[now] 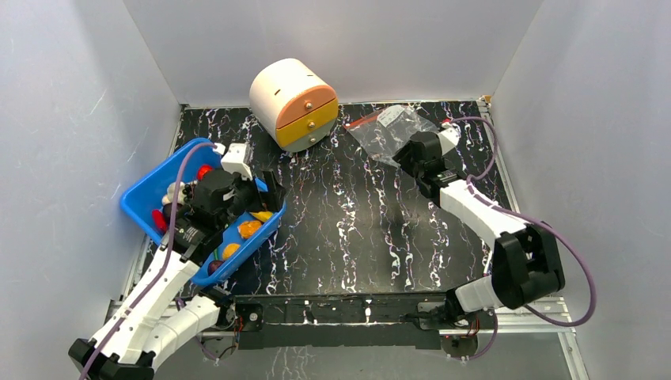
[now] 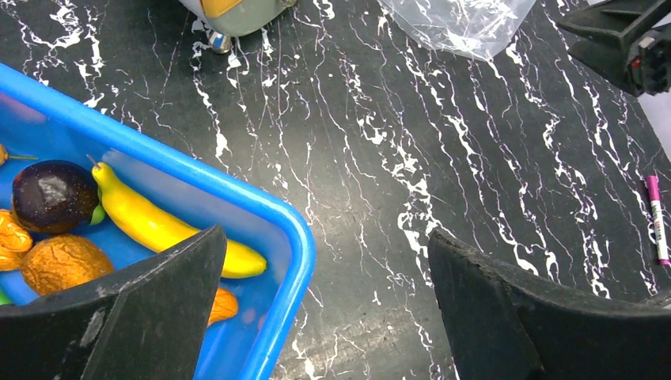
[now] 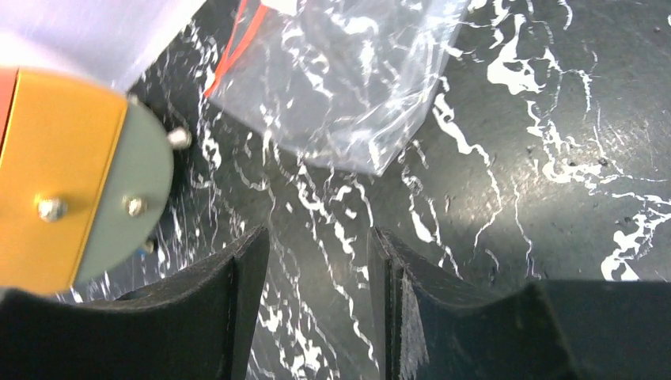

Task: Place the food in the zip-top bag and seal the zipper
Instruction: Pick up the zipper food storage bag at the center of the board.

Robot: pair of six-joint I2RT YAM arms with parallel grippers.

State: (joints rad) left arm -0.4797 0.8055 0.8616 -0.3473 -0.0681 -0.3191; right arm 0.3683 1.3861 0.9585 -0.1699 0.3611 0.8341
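Over on the left, the blue bin [image 1: 147,192] sits upright at an angle on the table with the food heaped in it: I can pick out a yellow banana [image 2: 158,226], a dark purple fruit [image 2: 51,194] and a wrinkled orange piece [image 2: 63,261], all lying loose and touching. None of it is in the bag yet, so the task looks to be at its very start. The left gripper [image 2: 323,241] hangs above the bin's right rim, fingers spread wide and holding nothing, one finger over the banana and the other over bare table; I'd guess it is lining up for a first pick. Further along, at the far edge, a round cream drawer unit [image 1: 294,103] stands with its orange and yellow drawers facing the room. Just right of it the zip-top bag [image 1: 393,129] lies flat and empty on the dark marbled table [image 1: 356,222], its red zipper [image 3: 237,39] along the far-left edge; whether the mouth is open I cannot tell. The right gripper [image 3: 319,241] hovers just short of the bag's near corner, fingers parted by a modest gap and gripping nothing, likely placed to pin or lift the bag so food can go in. A pink marker [image 2: 655,218] lies on the table at the right.
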